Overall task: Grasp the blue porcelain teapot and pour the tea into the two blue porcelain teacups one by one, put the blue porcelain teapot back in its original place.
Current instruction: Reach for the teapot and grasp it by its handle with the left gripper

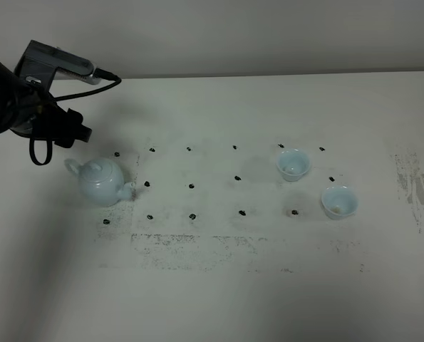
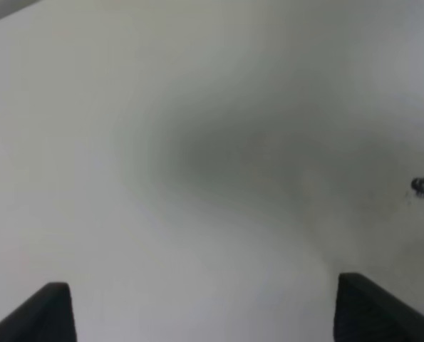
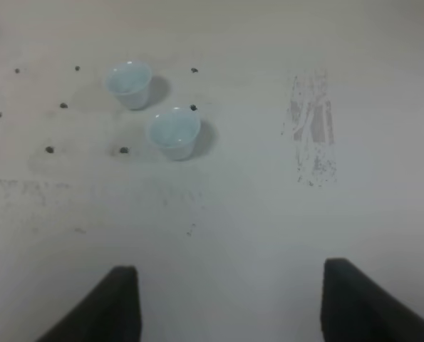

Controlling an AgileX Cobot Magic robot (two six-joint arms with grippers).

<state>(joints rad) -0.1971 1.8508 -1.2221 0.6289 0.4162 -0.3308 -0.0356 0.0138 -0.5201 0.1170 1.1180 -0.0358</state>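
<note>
The blue porcelain teapot (image 1: 101, 182) stands upright on the left of the white table, lid on, spout toward the front right and handle toward the back left. The two blue porcelain teacups stand upright on the right, one farther back (image 1: 293, 164) and one nearer the front (image 1: 339, 201). Both cups show in the right wrist view (image 3: 130, 84) (image 3: 173, 132). My left gripper (image 1: 75, 134) hovers just behind and left of the teapot, open and empty (image 2: 204, 313), and the teapot is out of its wrist view. My right gripper (image 3: 229, 306) is open and empty, well short of the cups, and is out of the exterior high view.
A grid of small black dots (image 1: 192, 187) marks the table between teapot and cups. A scuffed grey patch (image 1: 415, 189) lies at the right edge, and it also shows in the right wrist view (image 3: 311, 135). Another scuffed area (image 1: 190, 249) lies at the front middle.
</note>
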